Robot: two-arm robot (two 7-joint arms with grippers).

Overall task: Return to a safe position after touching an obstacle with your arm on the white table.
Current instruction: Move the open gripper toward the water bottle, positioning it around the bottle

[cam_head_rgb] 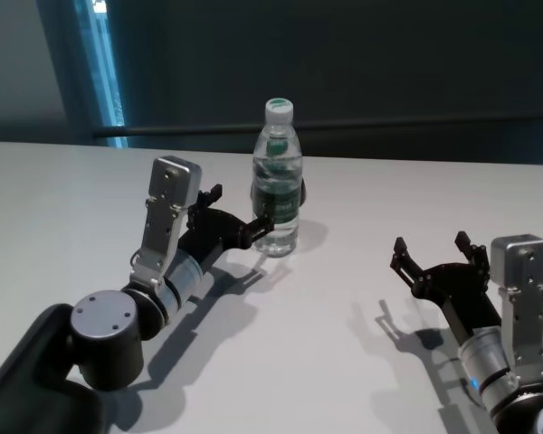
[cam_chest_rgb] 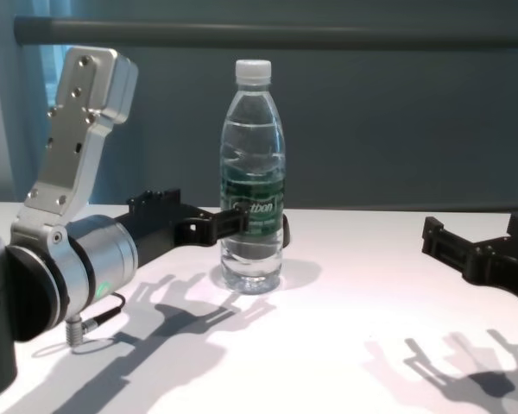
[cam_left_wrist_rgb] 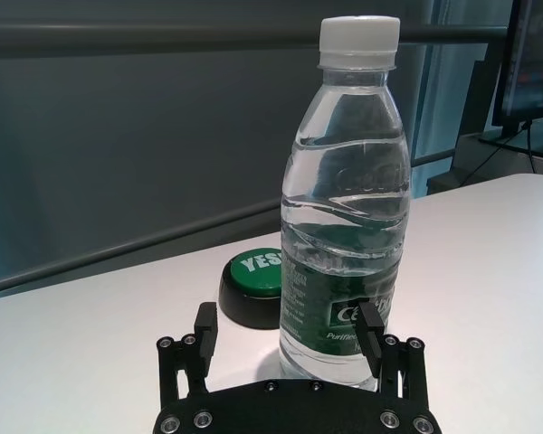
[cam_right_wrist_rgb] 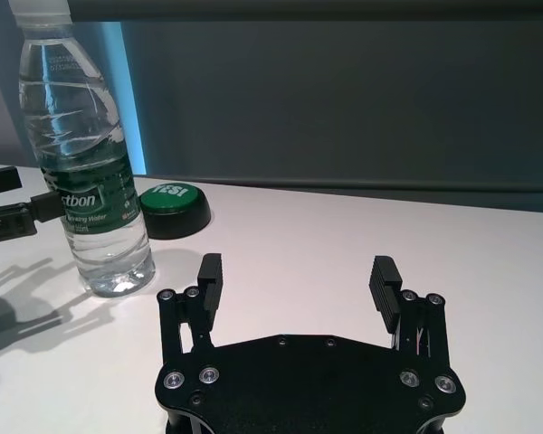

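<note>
The obstacle, a tall clear water bottle (cam_head_rgb: 278,185) with a white cap and a green label band, stands upright on the white table (cam_head_rgb: 344,362) at mid-table. My left gripper (cam_head_rgb: 240,210) is open, low over the table beside the bottle. One fingertip (cam_chest_rgb: 231,219) rests at the label and the other is off to the side. The left wrist view shows the bottle (cam_left_wrist_rgb: 346,208) just behind one finger (cam_left_wrist_rgb: 373,327) of the left gripper (cam_left_wrist_rgb: 290,333). My right gripper (cam_head_rgb: 433,249) is open and empty at the right, well apart from the bottle (cam_right_wrist_rgb: 86,163).
A small dark round button with a green top (cam_left_wrist_rgb: 253,278) lies on the table just behind the bottle; it also shows in the right wrist view (cam_right_wrist_rgb: 174,206). A dark wall and rail run behind the table's far edge.
</note>
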